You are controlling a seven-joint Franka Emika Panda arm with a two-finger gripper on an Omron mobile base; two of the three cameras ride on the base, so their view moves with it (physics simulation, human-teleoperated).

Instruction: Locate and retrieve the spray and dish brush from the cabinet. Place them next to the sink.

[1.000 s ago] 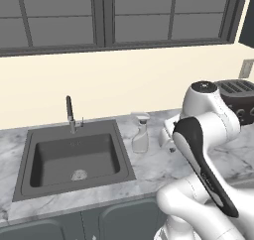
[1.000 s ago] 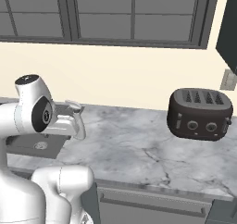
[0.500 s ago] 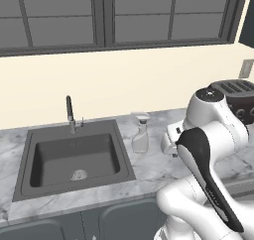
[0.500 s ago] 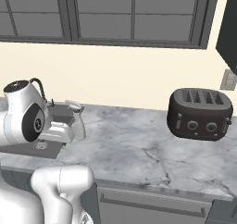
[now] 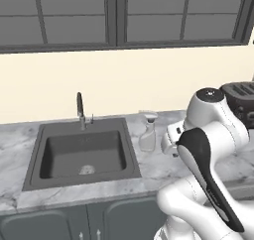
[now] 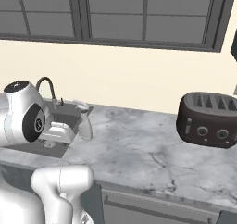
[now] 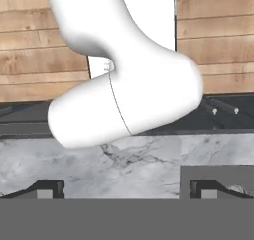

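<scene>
1. While the fingertips (image 7: 38,188) stand wide apart with nothing between them, I read the gripper (image 7: 127,189) as empty and looking back over the marble counter (image 7: 124,159) toward the robot's own body, not at any task item.
2. The spray (image 5: 148,133) stands upright on the counter just right of the sink (image 5: 82,152), with the hand close beside it; in the right base view the spray (image 6: 84,121) sits right against the folded wrist.
3. My first worry: any swing of that wrist could knock the bottle over or into the basin, because it is slim, tall and light-looking.
4. The brush I cannot find on the counter, so I judge that half of the job is not yet done.
5. Above the sink is a paned window; reaching up from this tucked pose risks the elbow sweeping past the faucet (image 5: 79,106) or the toaster (image 6: 209,119).
6. If I drive the base to fetch the brush, I would clear the arm from the spray first.
</scene>
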